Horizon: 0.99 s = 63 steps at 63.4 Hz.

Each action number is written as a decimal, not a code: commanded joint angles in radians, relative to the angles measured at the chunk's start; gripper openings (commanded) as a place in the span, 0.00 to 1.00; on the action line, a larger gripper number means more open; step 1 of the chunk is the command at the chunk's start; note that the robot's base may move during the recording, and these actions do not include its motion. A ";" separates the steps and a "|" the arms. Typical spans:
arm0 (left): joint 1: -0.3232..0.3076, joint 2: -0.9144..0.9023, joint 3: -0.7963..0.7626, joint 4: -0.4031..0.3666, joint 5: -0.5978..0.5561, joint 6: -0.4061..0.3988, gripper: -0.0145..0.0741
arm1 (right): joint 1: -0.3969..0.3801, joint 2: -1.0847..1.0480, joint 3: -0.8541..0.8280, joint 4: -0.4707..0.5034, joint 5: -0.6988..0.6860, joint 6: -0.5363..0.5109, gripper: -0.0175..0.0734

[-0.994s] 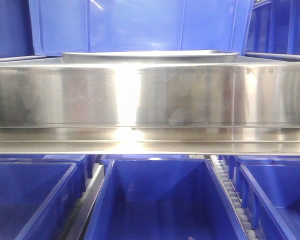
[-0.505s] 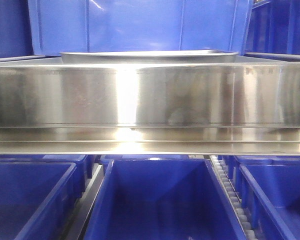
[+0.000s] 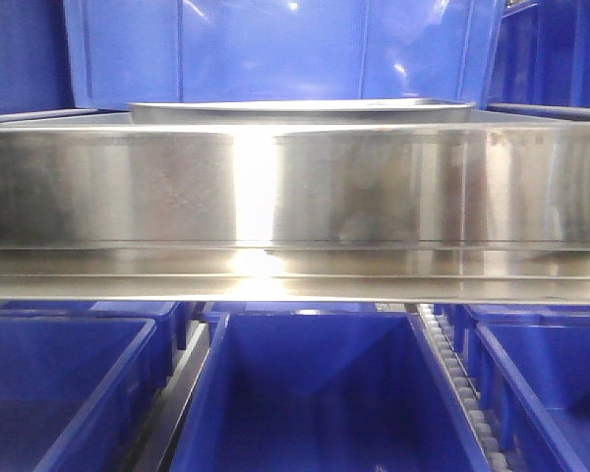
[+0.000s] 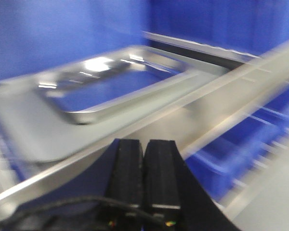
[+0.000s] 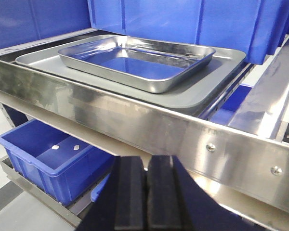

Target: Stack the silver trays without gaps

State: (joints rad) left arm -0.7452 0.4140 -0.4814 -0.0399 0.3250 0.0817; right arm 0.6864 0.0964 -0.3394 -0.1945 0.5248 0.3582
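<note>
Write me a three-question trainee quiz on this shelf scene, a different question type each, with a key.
1. True or false: the silver tray sits inside a wider grey tray on the shelf.
2. Multiple choice: the right gripper is
A. shut on the silver tray
B. shut, holding nothing, below the shelf rail
C. wide open above the tray
3. Fill in: in the right wrist view, the blue bin under the shelf holds two small ____ objects.

Key: 1 true; 2 B; 3 white. The left gripper also has its fingers together, empty, though that view is blurred.
</note>
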 commanded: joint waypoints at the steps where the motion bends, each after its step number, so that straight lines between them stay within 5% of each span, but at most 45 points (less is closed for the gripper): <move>1: 0.104 -0.061 0.012 -0.014 -0.098 0.024 0.11 | 0.002 0.014 -0.026 -0.020 -0.093 -0.014 0.25; 16: 0.399 -0.320 0.237 -0.030 -0.201 0.026 0.11 | 0.002 0.014 -0.026 -0.020 -0.093 -0.014 0.25; 30: 0.575 -0.463 0.474 -0.037 -0.392 0.026 0.11 | 0.002 0.014 -0.026 -0.020 -0.093 -0.014 0.25; 33: 0.600 -0.458 0.513 -0.041 -0.463 0.026 0.11 | 0.002 0.014 -0.026 -0.020 -0.092 -0.014 0.25; 43: 0.653 -0.461 0.507 -0.043 -0.424 0.026 0.11 | 0.002 0.014 -0.026 -0.020 -0.085 -0.014 0.25; 63: 0.653 -0.461 0.507 -0.043 -0.433 0.026 0.11 | 0.002 0.014 -0.026 -0.020 -0.085 -0.014 0.25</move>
State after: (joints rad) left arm -0.0943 -0.0102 0.0293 -0.0741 -0.0142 0.1046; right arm 0.6864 0.0964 -0.3394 -0.1945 0.5241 0.3582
